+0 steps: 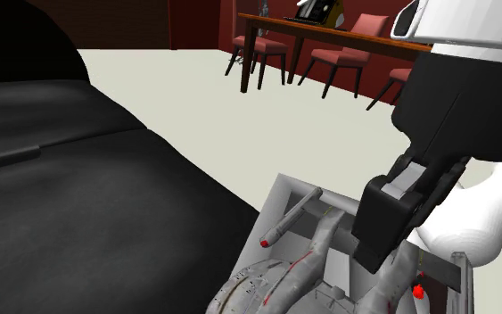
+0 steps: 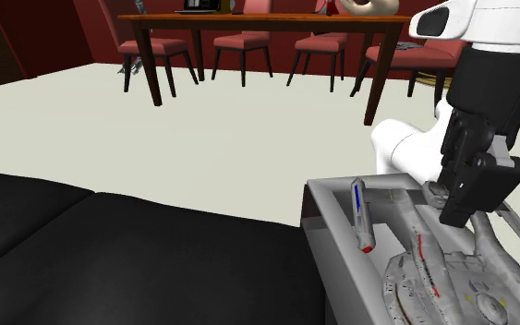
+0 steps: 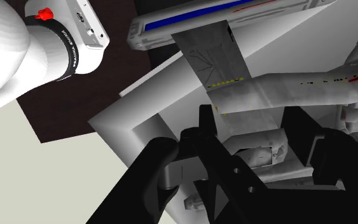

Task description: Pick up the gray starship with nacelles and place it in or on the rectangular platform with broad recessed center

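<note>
black claw [image 1: 374, 259] over grey twin-nacelle starship [image 1: 275, 281] in pale rectangular recessed platform [image 1: 275, 203]; cannot tell if clamped; retreating clamped could drag it out.

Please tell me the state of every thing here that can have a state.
starship: lying in the platform
platform: on the black surface, holding the starship
gripper: low, at the starship
chairs: upright at the table
table: upright, things on top
</note>
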